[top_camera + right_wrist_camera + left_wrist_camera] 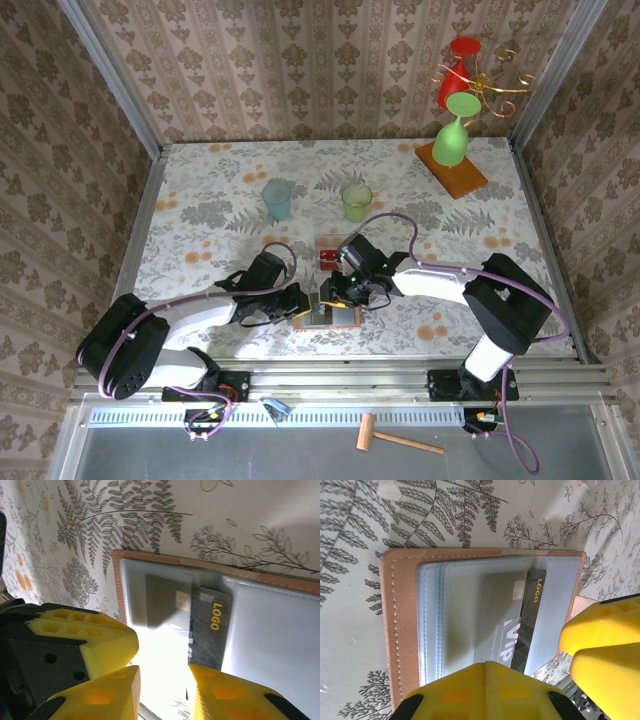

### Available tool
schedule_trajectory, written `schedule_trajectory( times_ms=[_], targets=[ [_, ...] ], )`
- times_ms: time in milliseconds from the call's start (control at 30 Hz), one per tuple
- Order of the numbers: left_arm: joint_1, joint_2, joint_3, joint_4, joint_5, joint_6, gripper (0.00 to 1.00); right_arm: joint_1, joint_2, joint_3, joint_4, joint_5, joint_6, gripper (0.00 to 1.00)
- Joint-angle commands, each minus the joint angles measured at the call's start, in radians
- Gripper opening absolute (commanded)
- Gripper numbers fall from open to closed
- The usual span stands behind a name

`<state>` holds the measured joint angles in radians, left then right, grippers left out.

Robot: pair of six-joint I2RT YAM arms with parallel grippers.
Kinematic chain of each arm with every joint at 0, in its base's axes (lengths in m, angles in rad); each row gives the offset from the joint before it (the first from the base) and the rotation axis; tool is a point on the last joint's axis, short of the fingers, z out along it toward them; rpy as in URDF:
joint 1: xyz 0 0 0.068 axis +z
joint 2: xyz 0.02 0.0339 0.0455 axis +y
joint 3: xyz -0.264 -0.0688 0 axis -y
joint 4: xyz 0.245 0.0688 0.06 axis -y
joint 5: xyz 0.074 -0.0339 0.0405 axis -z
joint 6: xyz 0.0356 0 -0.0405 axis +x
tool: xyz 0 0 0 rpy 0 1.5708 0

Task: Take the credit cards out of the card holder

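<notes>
Left hand [300, 305], closed tight, pins the card holder [330, 316] at nine o'clock; right hand [162, 690], apart, should pinch the dark card [207, 630] squarely.

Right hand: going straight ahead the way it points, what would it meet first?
Probably the card holder: the right hand points at its clear pocket, just beside the half-out dark card. Depth is unclear, so contact may be close.
</notes>
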<state>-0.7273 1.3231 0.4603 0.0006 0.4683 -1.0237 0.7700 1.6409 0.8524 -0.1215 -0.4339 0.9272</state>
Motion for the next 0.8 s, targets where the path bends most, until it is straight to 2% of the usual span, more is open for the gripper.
schedule_trajectory(
  times_ms=[0,300,767],
  targets=[
    [-0.009,0.026,0.021,0.006,0.009,0.014,0.07,-0.011,-0.021,-0.040,0.044,-0.017,0.030,0.29],
    [-0.013,0.036,0.024,-0.050,-0.026,0.045,0.05,-0.022,0.016,-0.085,0.132,-0.063,0.062,0.26],
    [-0.012,0.062,0.022,-0.049,-0.021,0.044,0.05,-0.027,0.023,-0.103,0.120,-0.042,0.055,0.25]
  ],
)
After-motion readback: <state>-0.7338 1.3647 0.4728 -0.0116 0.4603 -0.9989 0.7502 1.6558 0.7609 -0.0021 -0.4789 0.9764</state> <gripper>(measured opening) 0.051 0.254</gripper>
